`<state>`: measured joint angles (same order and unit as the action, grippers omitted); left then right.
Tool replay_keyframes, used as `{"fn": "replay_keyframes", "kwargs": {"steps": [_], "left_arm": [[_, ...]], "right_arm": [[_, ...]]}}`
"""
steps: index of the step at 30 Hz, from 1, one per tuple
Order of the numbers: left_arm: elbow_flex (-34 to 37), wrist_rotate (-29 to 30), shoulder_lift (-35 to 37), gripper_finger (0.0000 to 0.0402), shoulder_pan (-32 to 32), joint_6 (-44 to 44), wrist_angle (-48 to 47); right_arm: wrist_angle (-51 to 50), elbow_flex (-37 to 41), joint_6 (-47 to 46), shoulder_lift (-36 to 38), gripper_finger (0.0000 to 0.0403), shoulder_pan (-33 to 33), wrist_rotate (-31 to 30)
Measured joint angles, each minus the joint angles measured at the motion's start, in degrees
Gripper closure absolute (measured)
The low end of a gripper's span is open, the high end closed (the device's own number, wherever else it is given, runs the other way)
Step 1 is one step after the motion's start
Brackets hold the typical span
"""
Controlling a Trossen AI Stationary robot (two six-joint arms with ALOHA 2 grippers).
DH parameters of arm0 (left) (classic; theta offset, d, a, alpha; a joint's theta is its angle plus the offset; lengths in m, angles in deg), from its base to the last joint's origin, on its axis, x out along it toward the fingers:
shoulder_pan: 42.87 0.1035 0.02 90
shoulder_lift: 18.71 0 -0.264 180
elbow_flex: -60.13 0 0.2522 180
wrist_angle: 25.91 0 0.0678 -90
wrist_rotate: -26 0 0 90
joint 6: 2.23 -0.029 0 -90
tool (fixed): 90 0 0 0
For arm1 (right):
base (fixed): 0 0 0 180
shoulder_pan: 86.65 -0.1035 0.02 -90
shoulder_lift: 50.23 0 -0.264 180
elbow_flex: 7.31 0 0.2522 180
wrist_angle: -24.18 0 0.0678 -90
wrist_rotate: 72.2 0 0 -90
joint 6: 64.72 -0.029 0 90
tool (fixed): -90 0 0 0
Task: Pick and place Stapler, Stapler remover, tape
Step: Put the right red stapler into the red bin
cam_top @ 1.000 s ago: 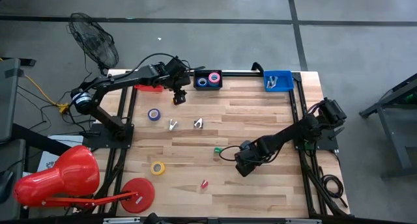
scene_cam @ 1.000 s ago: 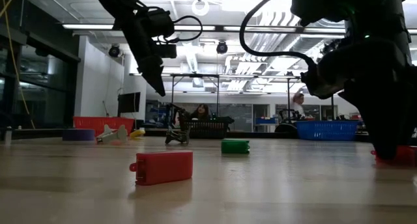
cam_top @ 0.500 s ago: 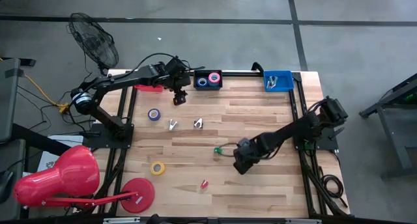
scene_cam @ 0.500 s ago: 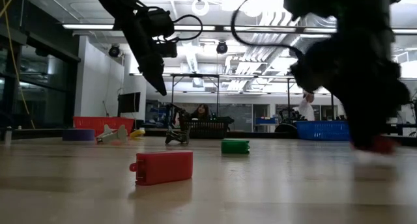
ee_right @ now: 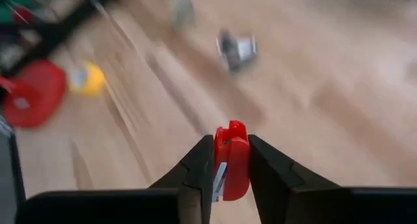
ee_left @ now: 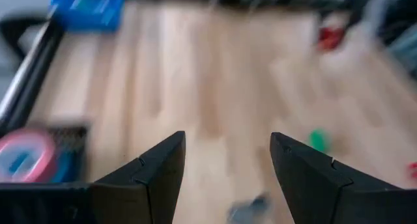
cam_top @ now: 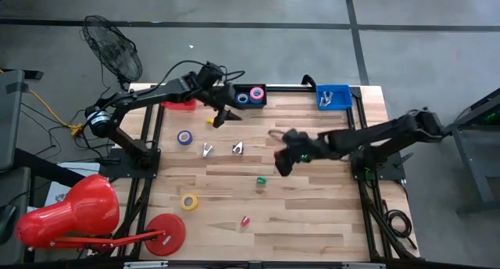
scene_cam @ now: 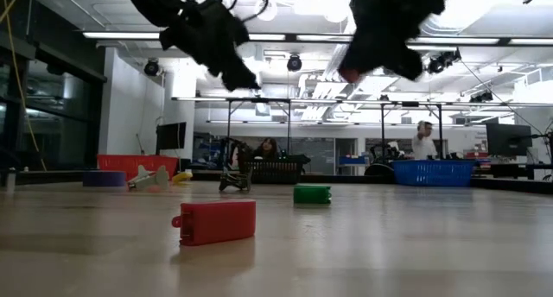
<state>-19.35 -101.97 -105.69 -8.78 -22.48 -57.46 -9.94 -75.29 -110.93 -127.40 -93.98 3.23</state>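
My right gripper (cam_top: 283, 161) hangs high over the table's middle, shut on a small red stapler (ee_right: 231, 160). A second red stapler (cam_top: 244, 220) lies near the front edge, and a green one (cam_top: 260, 183) lies further in. Two staple removers (cam_top: 207, 150) (cam_top: 237, 148) sit left of centre. One blue tape roll (cam_top: 184, 137) and one yellow roll (cam_top: 189, 201) lie flat on the wood. My left gripper (cam_top: 225, 116) hovers open and empty near the dark bin (cam_top: 250, 95), which holds pink and blue tape rolls. My right gripper pinches the small red stapler by its two sides (ee_right: 232, 146) between its two fingers. The stapler's end stands out past the fingertips. The fingers slant downward toward the table's left. The stapler is lifted well clear of the table (scene_cam: 350, 72).
A blue bin (cam_top: 333, 95) stands at the far right corner and a red bin (cam_top: 178, 105) at the far left. A large flat red disc (cam_top: 166, 234) and a red lamp head (cam_top: 66, 214) lie at the front left. Bare wood lies right of centre.
My right gripper has risen steeply from the table's front right and swung toward the far edge and the centre. It has carried the red stapler up off the wood. My left gripper has turned at the wrist, so its fingers now point more level and toward the right.
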Motion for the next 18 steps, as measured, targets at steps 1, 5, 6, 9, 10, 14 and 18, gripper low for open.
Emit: {"fn": "replay_keyframes", "kwargs": {"steps": [1,5,6,9,10,14,18], "left_arm": [[0.0,-2.8,0.0,0.0181,0.0,0.8,2.0],[0.0,-10.7,0.0,0.0181,-0.5,5.3,10.4],[0.0,-11.5,0.0,0.0181,-0.9,6.4,12.7],[0.0,-12.6,0.0,0.0181,-2.6,9.1,19.4],[0.0,-12.6,0.0,0.0181,-3.2,9.9,21.6],[0.0,-11.0,0.0,0.0181,-5.9,11.6,28.6],[0.0,-9.2,0.0,0.0181,-8.0,11.8,32.5]], "right_arm": [[1.6,0.0,2.6,1.2,0.0333,0.8,-0.6],[9.4,0.0,13.6,5.7,0.0334,3.9,-1.6],[11.5,0.0,16.6,6.5,0.0334,4.6,-1.4],[17.4,0.0,24.7,8.0,0.0334,6.6,0.4],[18.9,0.0,26.9,8.3,0.0334,7.3,1.3],[24.5,0.0,31.3,8.3,0.0334,10.8,5.4],[27.2,0.0,33.7,8.3,0.0335,13.6,8.0]]}}
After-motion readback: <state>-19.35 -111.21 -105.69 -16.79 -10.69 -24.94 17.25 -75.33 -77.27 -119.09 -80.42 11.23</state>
